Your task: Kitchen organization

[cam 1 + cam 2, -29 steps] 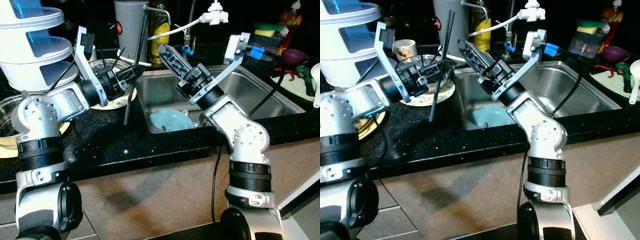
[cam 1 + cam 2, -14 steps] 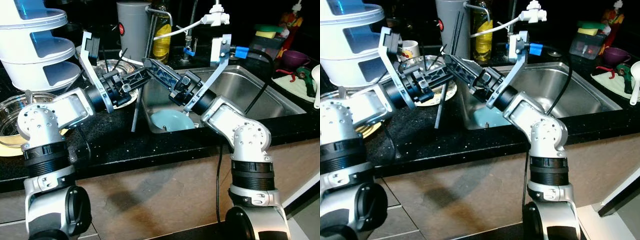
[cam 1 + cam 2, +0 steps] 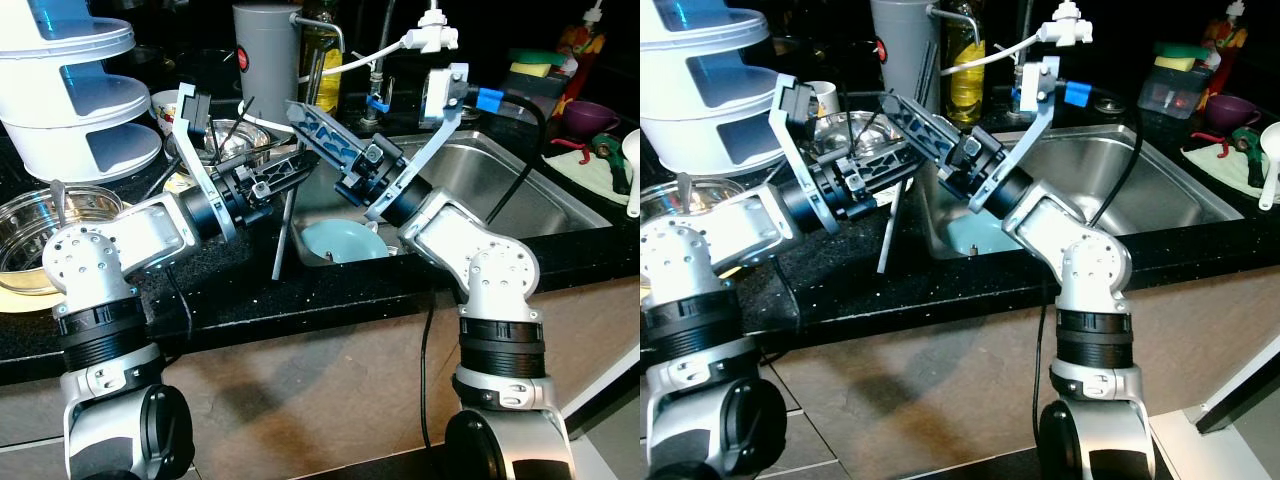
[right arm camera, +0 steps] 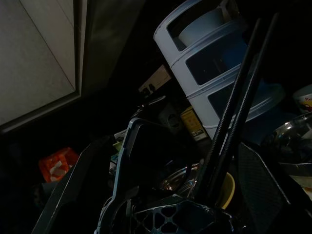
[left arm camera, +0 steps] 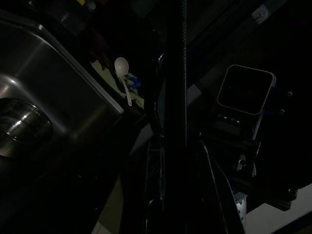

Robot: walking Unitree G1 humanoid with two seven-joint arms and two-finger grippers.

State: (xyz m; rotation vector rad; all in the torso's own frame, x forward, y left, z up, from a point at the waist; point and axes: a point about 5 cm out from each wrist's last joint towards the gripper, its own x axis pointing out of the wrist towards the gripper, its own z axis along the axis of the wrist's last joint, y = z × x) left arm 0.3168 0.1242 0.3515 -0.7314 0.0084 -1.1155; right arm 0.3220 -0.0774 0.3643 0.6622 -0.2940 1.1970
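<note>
Spreading across the front, the black speckled counter (image 3: 330,290) carries a steel sink (image 3: 520,190) whose far-left corner is covered by the two silver arms crossing above it. At the far left a white tiered rack (image 3: 70,100) with blue shelves is cut off by the frame edge, and behind the sink a tall grey canister (image 3: 265,50) stands beside a yellow oil bottle (image 3: 322,70), half screened by a white hose and tap fitting (image 3: 425,30). A steel bowl (image 3: 30,220) sits on the counter at left, part hidden behind the left arm's shoulder, and another steel bowl with a plate under it (image 3: 855,135) lies behind the left gripper. In the sink a pale blue bowl (image 3: 340,240) shows between the arms. The left gripper (image 3: 285,170) is clenched on a pair of dark chopsticks (image 3: 285,235), which hang steeply with their tips near the counter's edge at the sink rim. The right gripper (image 3: 310,120) points up and left, just above the left one; whether its fingers are parted or closed cannot be made out. Both wrist views are very dark: the left shows a white spoon (image 5: 123,73) beyond the sink rim, the right shows the chopsticks rising before the rack. At far right, sponges (image 3: 540,60) and a purple cup (image 3: 590,110) stand small.
</note>
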